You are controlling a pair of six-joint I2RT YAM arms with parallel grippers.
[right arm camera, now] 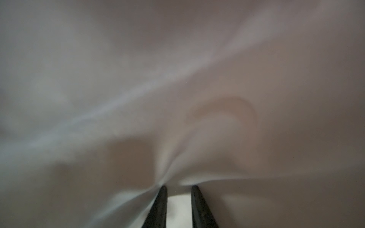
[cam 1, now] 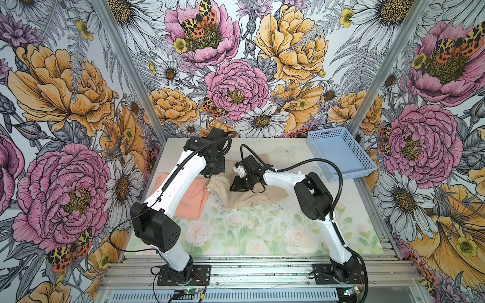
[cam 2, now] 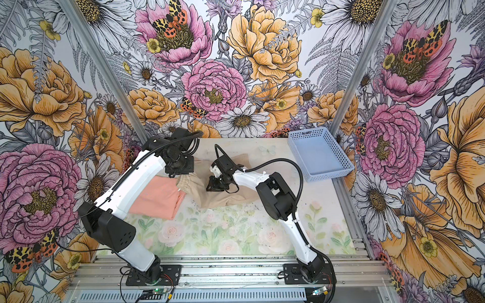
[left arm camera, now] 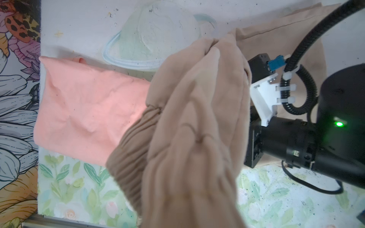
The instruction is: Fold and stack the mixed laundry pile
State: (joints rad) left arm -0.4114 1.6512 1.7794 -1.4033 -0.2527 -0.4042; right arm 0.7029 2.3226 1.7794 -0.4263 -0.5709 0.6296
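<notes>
Both arms share one build: the left arm (cam 1: pixel 183 177) and the right arm (cam 1: pixel 334 237) have glossy white shell links between boxy matt-black joint housings (cam 1: pixel 157 228). A black ribbed cable conduit (cam 1: pixel 338 181) runs along each, tied on with white zip ties (left arm camera: pixel 285 88). Each is mounted on a black base plate (cam 1: pixel 202 272) fixed with small screws. By the right wrist sit a white bracket (left arm camera: pixel 262 98), a blue connector (left arm camera: pixel 275 64) and a green light (left arm camera: pixel 339 124). The right claw (right arm camera: pixel 178 187) ends in two dark tapering fingers (right arm camera: pixel 201 209).
</notes>
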